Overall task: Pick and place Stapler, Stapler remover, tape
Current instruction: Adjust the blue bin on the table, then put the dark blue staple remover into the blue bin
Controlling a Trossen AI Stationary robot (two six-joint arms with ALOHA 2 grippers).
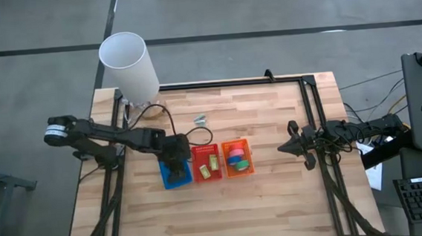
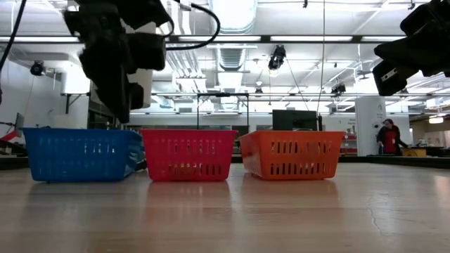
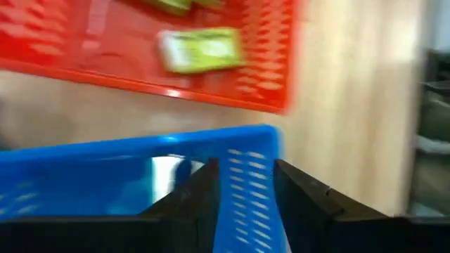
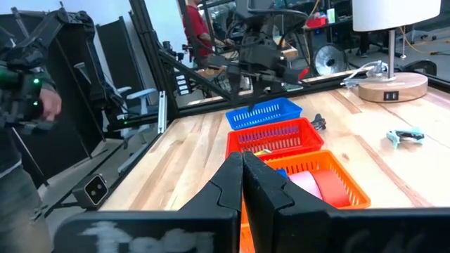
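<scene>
My left gripper (image 1: pixel 174 170) hangs open just above the blue basket (image 1: pixel 179 182), with fingers either side of one basket wall (image 3: pixel 246 190) in the left wrist view. The low view shows a gap between the gripper (image 2: pixel 123 112) and the basket's rim (image 2: pixel 81 131). Green, blue and pink tape rolls (image 1: pixel 236 158) lie in the orange basket (image 1: pixel 248 160). The small teal stapler remover (image 1: pixel 200 120) lies on the table beyond the baskets. A stapler is not to be made out. My right gripper (image 1: pixel 282 149) waits shut at the table's right side.
The red basket (image 1: pixel 195 164) between the blue and orange ones holds yellow-green blocks (image 3: pixel 200 50). A white lamp (image 1: pixel 129 64) stands at the far left corner, and my left arm's cable loops toward the baskets. The near half of the table is bare wood. A person stands far off in the room (image 2: pixel 388 135).
</scene>
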